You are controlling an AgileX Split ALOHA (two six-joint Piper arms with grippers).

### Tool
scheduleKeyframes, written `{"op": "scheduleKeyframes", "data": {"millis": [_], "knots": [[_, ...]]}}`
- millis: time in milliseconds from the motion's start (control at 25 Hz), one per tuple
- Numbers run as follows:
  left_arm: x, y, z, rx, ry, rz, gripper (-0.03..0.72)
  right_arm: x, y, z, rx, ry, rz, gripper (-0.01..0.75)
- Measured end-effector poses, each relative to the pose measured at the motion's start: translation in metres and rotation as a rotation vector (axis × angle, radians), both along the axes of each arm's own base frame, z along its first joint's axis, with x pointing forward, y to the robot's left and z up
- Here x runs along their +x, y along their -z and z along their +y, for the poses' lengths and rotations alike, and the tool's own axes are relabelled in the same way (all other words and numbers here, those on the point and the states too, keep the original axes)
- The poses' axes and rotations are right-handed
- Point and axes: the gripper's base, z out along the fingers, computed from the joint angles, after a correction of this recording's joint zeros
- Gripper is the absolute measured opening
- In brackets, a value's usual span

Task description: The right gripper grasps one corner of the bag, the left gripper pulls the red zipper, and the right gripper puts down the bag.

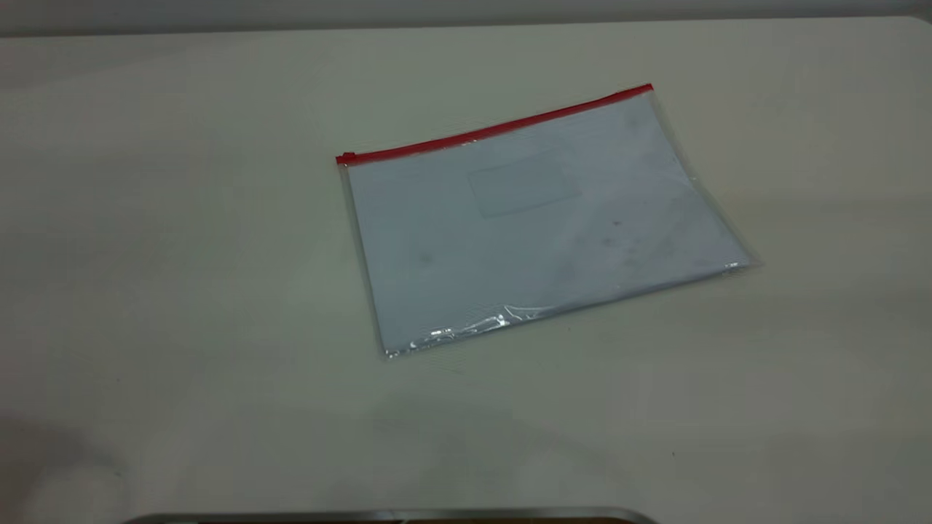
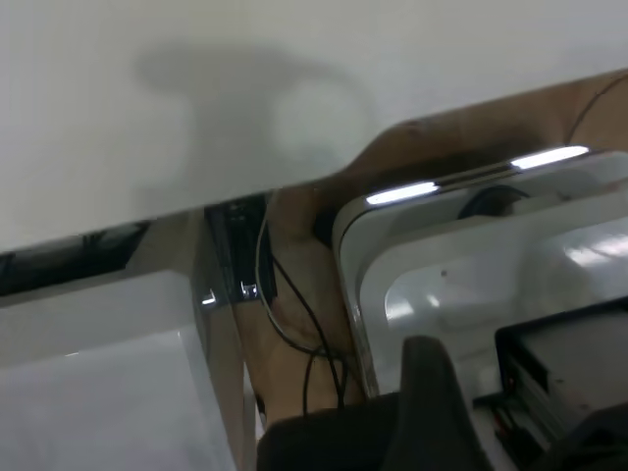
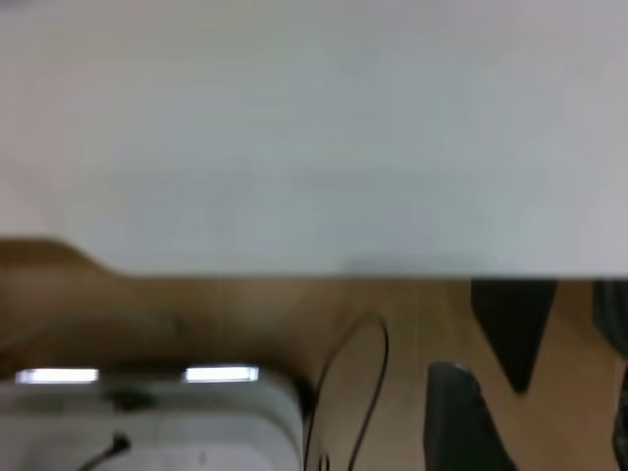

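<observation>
Your bag [image 1: 539,225] is lying flat on the table [image 1: 182,255], red zipper [image 1: 495,131] shut, both grippers parked off-table, the left open, the right's finger state unreadable.

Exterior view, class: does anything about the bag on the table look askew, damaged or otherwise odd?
Only slightly. The bag lies flat but turned at an angle to the table edges, its red zipper sloping upward to the right. The plastic along its near edge is wrinkled. No tear or spill shows.

A pale, evenly lit table [image 1: 182,255] fills the scene — wooden floor [image 3: 245,314] beyond its edge.
</observation>
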Motion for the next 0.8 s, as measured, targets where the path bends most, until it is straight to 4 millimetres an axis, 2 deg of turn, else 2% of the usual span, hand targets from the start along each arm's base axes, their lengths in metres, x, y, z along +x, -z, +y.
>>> {"op": "scheduleKeyframes", "data": {"millis": [280,800], "knots": [[-0.043,0.025,0.012,0.068,-0.025,-0.14,0.548,0.0,0.0,0.0,-0.002,0.0,-0.018,0.416],[-0.098,0.013,0.02,0.053,-0.042,-0.463,0.548,0.0,0.0,0.0,-0.002,0.001,-0.018,0.416]]}}
